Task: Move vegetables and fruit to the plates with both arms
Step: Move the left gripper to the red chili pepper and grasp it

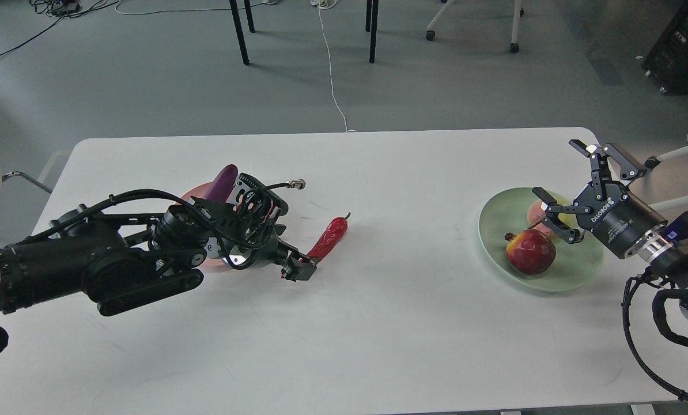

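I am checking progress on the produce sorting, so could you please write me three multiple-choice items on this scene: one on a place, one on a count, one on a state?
1. Where does the red chili pepper lie?
A. On the white table, at the left hand
B. In the green plate
C. On the floor

2. How many round fruits are in the pale green plate?
A. None
B. Two
C. Four

3. What is the state of the right hand?
A. Shut on a fruit
B. Open and holding nothing
C. Out of view

Answers:
1. A: the chili rests on the tabletop with its lower end at the left hand's fingertips.
2. B: the dark red pomegranate and a yellow-pink fruit behind it sit there.
3. B: its fingers are spread wide above the plate.
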Motion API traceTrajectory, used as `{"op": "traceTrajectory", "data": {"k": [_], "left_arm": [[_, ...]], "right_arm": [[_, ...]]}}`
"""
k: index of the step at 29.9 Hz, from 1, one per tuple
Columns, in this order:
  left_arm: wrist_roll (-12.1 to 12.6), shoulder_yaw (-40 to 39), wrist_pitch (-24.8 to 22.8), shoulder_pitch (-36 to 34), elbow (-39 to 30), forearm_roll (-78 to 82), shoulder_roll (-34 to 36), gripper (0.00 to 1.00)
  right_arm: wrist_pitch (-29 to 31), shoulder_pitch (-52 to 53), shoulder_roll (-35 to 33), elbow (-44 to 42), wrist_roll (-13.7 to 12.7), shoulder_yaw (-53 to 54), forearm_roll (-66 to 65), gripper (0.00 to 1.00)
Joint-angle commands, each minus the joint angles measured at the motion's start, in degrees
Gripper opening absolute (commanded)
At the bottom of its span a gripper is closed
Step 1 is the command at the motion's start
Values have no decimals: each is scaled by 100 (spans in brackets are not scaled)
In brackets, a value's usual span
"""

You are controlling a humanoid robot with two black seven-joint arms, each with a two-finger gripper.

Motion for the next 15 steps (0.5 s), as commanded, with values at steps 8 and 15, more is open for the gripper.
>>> {"op": "traceTrajectory", "data": {"k": [8, 15], "left_arm": [[21, -8, -1, 151, 5, -10, -100, 97], [38, -8, -124, 230, 5, -1, -117, 90]], "right_arm": [[0, -8, 0, -3, 0, -15, 0, 99], [0, -8, 0, -3, 0, -15, 0, 99]]}}
